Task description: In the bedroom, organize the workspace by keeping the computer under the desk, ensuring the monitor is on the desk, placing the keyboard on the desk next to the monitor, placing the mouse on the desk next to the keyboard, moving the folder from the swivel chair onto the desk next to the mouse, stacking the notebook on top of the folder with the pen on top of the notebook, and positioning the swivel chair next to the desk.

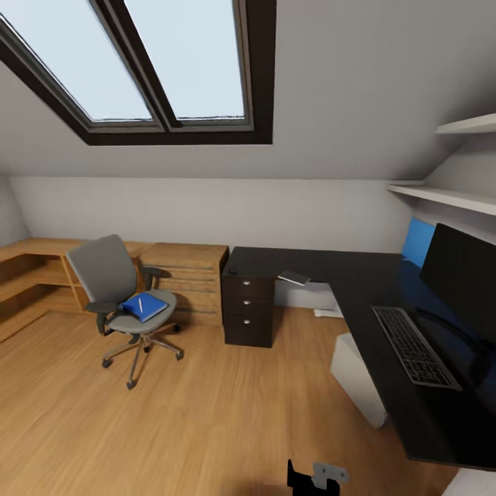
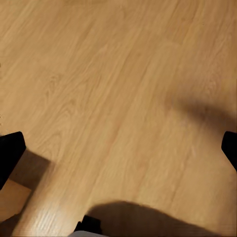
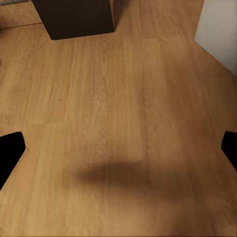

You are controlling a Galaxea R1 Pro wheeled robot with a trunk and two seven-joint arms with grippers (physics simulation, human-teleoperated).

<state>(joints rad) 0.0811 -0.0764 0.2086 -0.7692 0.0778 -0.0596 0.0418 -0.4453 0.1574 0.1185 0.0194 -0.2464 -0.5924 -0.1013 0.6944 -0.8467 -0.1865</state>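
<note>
keyboard lengthwise along desk edge (beside monitor)

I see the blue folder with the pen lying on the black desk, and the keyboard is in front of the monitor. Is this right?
Not quite. In the head view the blue folder with the pen lies on the seat of the swivel chair, not on the black desk. The rest holds: the keyboard is on the desk in front of the monitor.
</note>
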